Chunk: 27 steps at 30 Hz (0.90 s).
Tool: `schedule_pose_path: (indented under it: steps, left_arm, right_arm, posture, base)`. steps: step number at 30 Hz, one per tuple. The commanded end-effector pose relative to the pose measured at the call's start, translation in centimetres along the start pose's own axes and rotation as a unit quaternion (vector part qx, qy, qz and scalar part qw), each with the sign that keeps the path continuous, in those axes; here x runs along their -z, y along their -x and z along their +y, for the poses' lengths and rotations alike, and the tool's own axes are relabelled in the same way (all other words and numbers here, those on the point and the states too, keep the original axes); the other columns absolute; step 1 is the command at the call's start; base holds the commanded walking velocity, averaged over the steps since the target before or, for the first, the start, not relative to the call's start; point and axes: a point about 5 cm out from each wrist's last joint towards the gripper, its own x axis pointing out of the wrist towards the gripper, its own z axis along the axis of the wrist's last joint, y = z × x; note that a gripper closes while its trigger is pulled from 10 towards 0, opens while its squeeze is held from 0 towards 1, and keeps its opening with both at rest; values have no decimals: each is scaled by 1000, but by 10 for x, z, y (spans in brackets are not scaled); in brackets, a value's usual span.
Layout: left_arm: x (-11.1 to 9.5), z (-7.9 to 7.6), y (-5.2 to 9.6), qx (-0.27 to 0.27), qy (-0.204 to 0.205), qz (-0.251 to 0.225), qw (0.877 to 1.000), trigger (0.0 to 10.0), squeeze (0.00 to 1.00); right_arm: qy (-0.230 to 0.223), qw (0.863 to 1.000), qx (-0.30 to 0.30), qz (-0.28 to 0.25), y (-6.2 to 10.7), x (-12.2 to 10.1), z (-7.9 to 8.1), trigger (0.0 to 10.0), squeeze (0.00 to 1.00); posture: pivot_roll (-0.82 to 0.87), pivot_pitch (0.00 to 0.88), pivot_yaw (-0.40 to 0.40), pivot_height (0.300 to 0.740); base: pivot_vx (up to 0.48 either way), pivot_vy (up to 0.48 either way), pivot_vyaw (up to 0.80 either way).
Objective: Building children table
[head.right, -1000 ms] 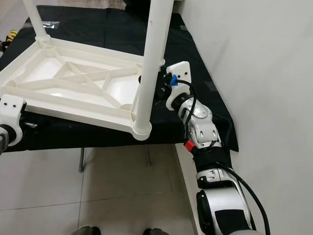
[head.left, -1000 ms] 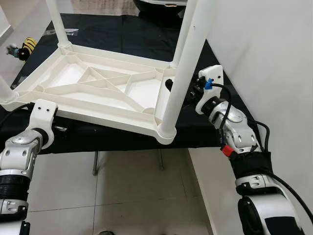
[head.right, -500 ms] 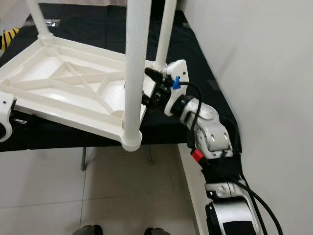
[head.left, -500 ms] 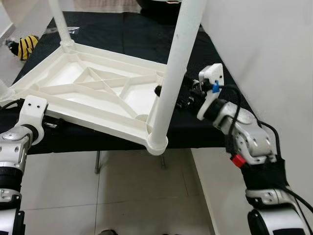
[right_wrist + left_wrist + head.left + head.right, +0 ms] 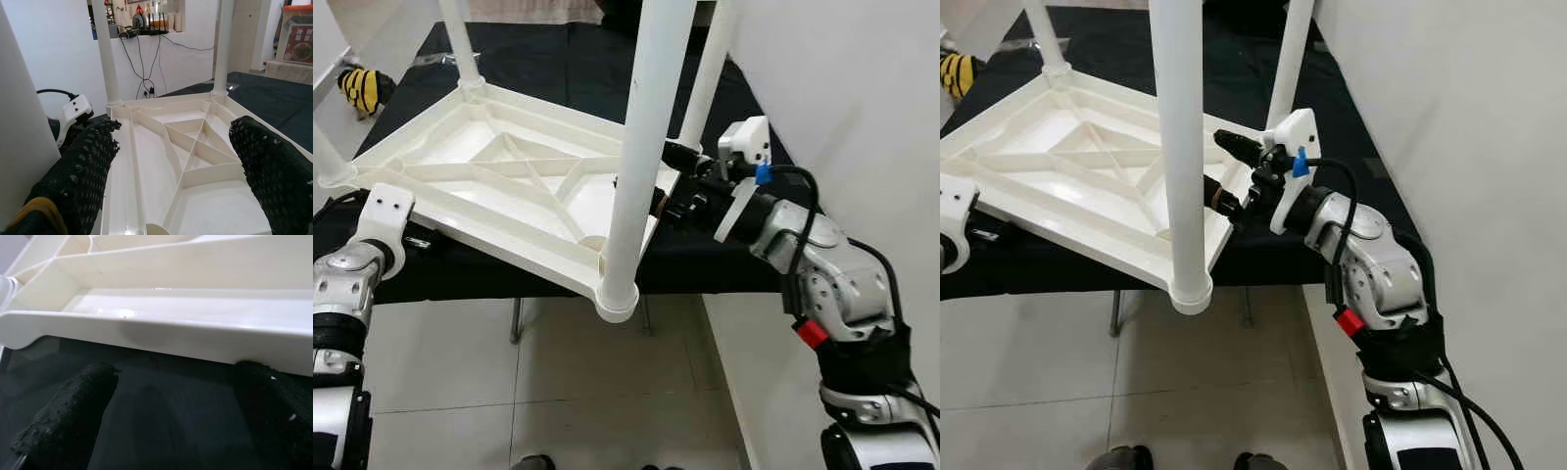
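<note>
right gripper (image 5: 1234, 176) jaws open above upturned white table (image 5: 509, 181) rim, left gripper (image 5: 186, 426) jaws open under its edge

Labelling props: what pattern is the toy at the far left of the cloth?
Yellow and black stripes on the toy; left eye view.

The white plastic table (image 5: 519, 176) lies upside down on the counter (image 5: 558, 69), which has a black cloth over it. Its underside faces up and shows raised ribs that cross like big triangles. Round white legs stand up from its corners. The near leg (image 5: 636, 157) sits in a round socket at the corner that sticks out past the counter's edge. Another leg (image 5: 705, 73) stands behind it, and one more (image 5: 460, 44) stands at the far corner.
</note>
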Motion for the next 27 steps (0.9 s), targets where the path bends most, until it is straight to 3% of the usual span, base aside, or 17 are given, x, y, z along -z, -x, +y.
schedule_pose_path:
  steps: [1, 3, 11, 12, 17, 19, 20, 22, 24, 26, 27]
  left_arm:
    - [-19, -7, -4, 16, -3, -47, 999, 10000, 0]
    - [-31, -12, -7, 29, -3, -87, 996, 10000, 0]
    - [-38, -24, -14, 29, -30, -92, 995, 10000, 0]
    - [-42, -35, -16, 39, -31, -102, 994, 10000, 0]
    - [-48, -46, -15, 47, -45, -133, 989, 10000, 0]
    - [-52, -52, -10, 34, -61, -169, 983, 10000, 0]
    - [-52, -52, -10, 34, -61, -169, 983, 10000, 0]
    - [-57, -58, 1, 11, -75, -223, 972, 10000, 0]
    - [-55, -61, 6, -7, -60, -234, 970, 10000, 0]
    - [-51, -75, 23, -23, -45, -264, 963, 10000, 0]
    - [-51, -75, 23, -23, -45, -264, 963, 10000, 0]
  right_arm:
    - [-5, 1000, -21, -5, -1, -2, 9, 10000, 0]
    - [-8, 1000, -17, -5, 0, -1, 11, 10000, 0]
    - [-8, 1000, 1, 3, 0, 2, 10, 10000, 0]
    - [-9, 1000, 14, 3, -1, 3, 8, 10000, 0]
    - [-12, 999, 48, 6, -1, 9, 0, 10000, 0]
    - [-18, 993, 113, 7, 0, 18, -14, 10000, 0]
    - [-18, 993, 113, 7, 0, 18, -14, 10000, 0]
    - [-26, 982, 187, 6, 4, 27, -30, 10000, 0]
    - [-25, 975, 220, 11, 6, 33, -38, 10000, 0]
    - [-15, 956, 291, 23, 13, 44, -52, 10000, 0]
    - [-15, 956, 291, 23, 13, 44, -52, 10000, 0]
  posture:
    - [-15, 188, -77, 740]
    - [-19, 168, -71, 740]
    - [-28, 129, -63, 740]
    - [-22, 118, -64, 740]
    - [-10, 110, -61, 740]
    - [4, 99, -62, 740]
    - [4, 99, -62, 740]
    - [22, 89, -67, 740]
    - [34, 75, -67, 740]
    - [48, 65, -67, 740]
    - [48, 65, -67, 740]
  base:
    - [0, 0, 0]
    - [0, 0, 0]
    - [0, 0, 0]
    - [0, 0, 0]
    - [0, 0, 0]
    - [0, 0, 0]
    - [0, 0, 0]
    - [0, 0, 0]
    - [0, 0, 0]
    - [0, 0, 0]
    - [0, 0, 0]
